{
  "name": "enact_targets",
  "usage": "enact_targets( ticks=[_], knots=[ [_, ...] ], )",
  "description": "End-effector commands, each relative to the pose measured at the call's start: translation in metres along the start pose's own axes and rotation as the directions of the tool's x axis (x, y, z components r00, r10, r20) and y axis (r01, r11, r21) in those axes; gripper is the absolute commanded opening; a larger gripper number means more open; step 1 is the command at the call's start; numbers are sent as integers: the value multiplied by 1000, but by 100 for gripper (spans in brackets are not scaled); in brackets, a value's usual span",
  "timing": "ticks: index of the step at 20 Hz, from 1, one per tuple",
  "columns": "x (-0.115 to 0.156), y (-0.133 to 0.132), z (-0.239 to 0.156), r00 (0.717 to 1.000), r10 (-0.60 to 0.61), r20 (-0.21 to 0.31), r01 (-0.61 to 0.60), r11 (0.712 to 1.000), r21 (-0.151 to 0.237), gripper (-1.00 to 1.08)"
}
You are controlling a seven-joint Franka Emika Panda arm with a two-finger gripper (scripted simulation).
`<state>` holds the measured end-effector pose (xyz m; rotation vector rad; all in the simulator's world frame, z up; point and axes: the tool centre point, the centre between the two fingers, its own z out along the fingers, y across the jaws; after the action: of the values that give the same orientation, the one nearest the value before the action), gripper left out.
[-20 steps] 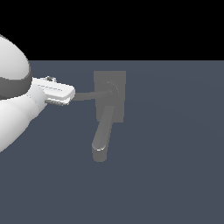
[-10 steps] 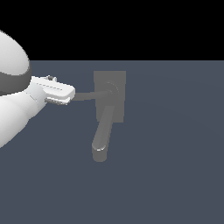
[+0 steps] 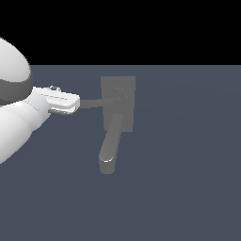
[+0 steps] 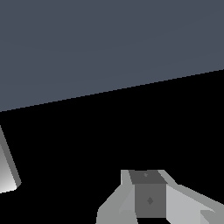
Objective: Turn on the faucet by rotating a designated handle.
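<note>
— Jaws: spread or pinching?
— Cannot tell; the gripper (image 3: 75,105) meets the handle (image 3: 96,103) tip, on the exterior view's left of the faucet (image 3: 117,106).
— And the spout (image 3: 111,146)?
— It angles down from the faucet's hub.

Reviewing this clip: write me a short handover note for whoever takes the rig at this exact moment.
Gripper: at the free end of the handle; open or shut cannot be told.
Faucet: base plate upright, spout pointing toward the camera, handle projecting toward the exterior view's left.
Done: arm brought to the handle tip.
Left: confirm contact, then rotate the handle about its hub.
</note>
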<state>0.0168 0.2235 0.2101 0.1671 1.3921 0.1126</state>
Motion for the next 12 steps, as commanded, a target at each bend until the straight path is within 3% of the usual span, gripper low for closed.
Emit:
enact_targets(
  ticks=[1,12],
  knots=[
    [62,-51,-13,993,-51,-108,58,996,65,-100],
    [68,-80,-17,976,-169,-134,177,983,54,-100]
  ],
)
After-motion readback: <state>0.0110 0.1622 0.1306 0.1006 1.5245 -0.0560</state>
